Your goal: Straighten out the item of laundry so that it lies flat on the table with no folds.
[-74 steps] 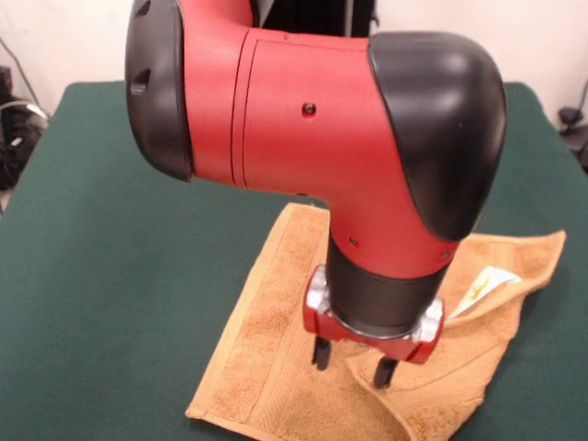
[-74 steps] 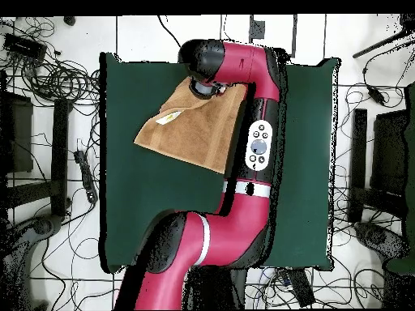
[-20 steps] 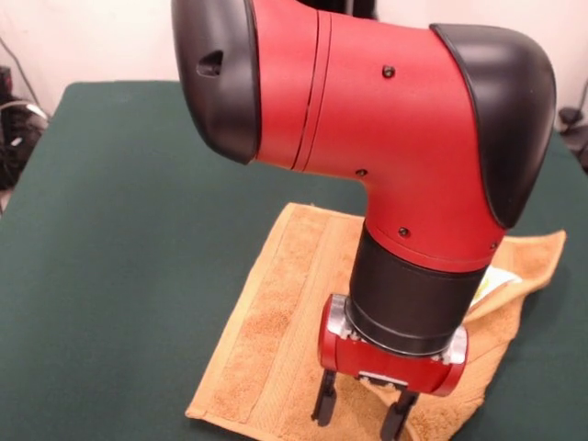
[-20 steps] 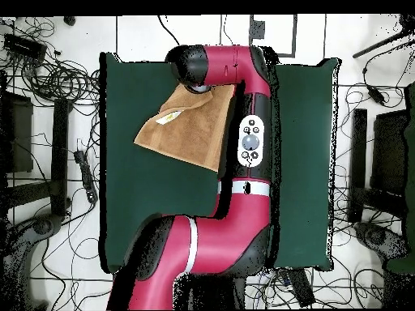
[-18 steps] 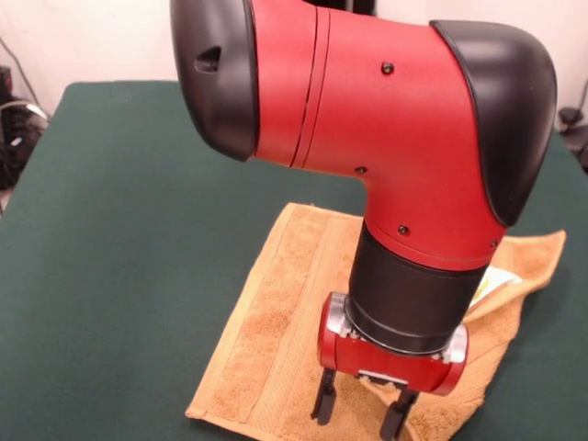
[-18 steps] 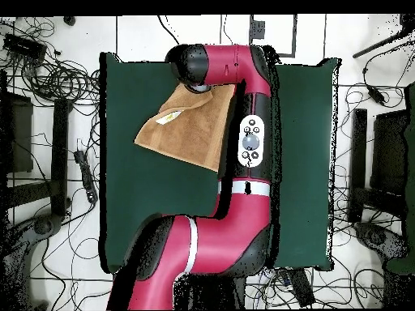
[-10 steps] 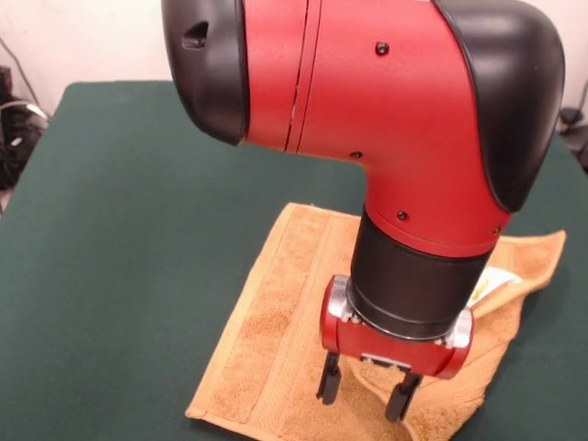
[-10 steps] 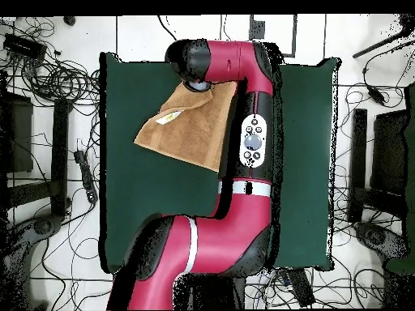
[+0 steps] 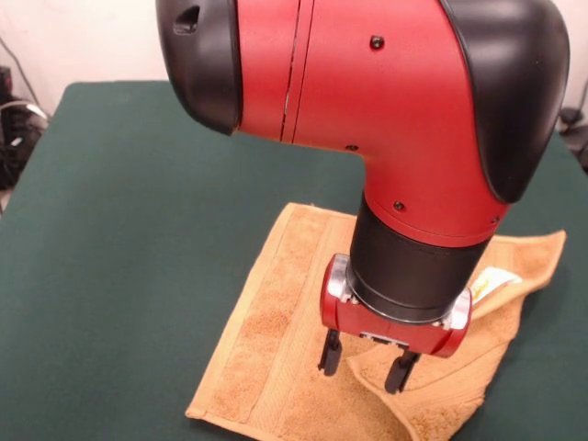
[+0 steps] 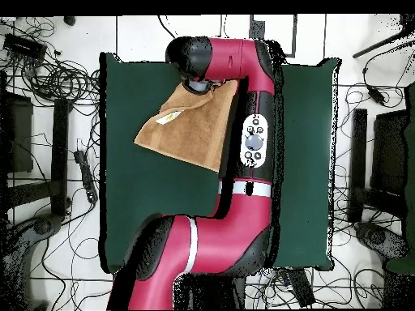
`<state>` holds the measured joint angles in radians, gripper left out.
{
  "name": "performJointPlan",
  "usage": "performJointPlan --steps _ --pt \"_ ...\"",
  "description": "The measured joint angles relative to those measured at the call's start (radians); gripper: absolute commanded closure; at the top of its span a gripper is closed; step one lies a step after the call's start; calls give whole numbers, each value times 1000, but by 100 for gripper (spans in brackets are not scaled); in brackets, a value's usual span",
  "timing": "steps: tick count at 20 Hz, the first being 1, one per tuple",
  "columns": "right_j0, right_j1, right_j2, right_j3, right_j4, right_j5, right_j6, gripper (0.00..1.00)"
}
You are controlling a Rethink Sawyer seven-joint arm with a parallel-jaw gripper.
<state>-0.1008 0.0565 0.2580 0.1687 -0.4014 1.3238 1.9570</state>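
The orange towel (image 9: 294,322) lies on the green table (image 9: 138,230), close to the edge far from the robot. One side is folded over, and a white label (image 9: 496,278) shows there. The gripper (image 9: 365,362) hangs just above the folded part. Its two black fingers (image 9: 329,353) are apart and hold nothing.

Arm shell: glossy red Sawyer arm (image 9: 367,101) with rounded black joint caps and small dark screws.
Wrist: black cylindrical collar above a red gripper (image 9: 366,361) mount, silver-edged.
Forearm: pale oval button panel (image 10: 254,142).
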Motion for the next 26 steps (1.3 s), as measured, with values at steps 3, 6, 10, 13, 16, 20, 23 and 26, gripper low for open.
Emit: performJointPlan --steps 3,6,10,13,16,20,23,26 --pt "0 2 2 -8 0 10 0 0" --pt "0 4 4 -13 0 10 0 0" --pt "0 7 8 -18 0 10 0 0" --pt "0 10 15 -23 0 12 0 0" --pt "0 14 21 -28 0 26 0 0" --pt "-1 26 34 -32 2 60 0 0" --pt "-3 37 55 -33 4 100 0 0" --pt "-3 44 65 -33 5 123 0 0"
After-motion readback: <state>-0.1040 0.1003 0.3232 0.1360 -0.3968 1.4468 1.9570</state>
